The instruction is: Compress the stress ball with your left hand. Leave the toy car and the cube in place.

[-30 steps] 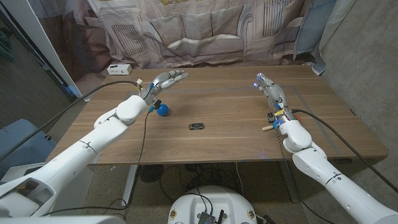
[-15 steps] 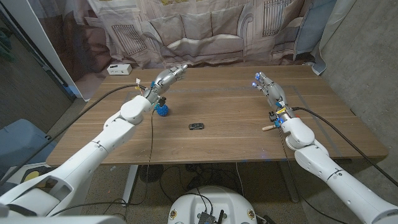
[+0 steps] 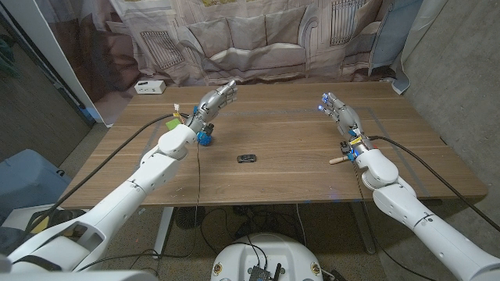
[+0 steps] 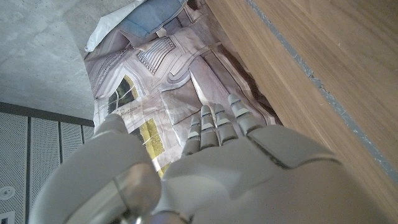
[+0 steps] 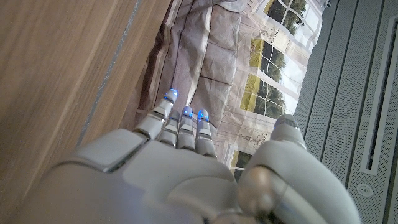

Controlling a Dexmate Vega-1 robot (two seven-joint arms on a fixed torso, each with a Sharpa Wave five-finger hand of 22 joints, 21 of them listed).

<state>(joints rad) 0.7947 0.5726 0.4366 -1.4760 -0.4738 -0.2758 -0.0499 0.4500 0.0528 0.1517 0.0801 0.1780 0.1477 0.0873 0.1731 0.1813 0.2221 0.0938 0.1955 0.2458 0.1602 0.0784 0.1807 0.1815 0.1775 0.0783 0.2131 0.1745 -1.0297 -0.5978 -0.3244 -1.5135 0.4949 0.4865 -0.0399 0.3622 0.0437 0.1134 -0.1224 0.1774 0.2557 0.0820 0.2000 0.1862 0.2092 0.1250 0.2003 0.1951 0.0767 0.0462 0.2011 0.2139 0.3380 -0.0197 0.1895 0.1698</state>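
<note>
left robot hand point(image 3: 216, 97) open, fingers spread, just beyond spiky blue stress ball point(image 3: 205, 139) | right robot hand point(image 3: 337, 109) open | small dark toy car point(image 3: 247, 158) near ball on wooden bench point(image 3: 281, 140)

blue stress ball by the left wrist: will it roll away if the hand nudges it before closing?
Probably some. The stress ball looks round and sits free on the table, so it may roll. Its bumpy-looking surface might slow it. The left hand is open beyond it.

Blue stress ball point(image 3: 205, 139) on table, left side, partly hidden by the left arm. Small dark toy car point(image 3: 247, 158) mid-table. Cube not discernible.
</note>
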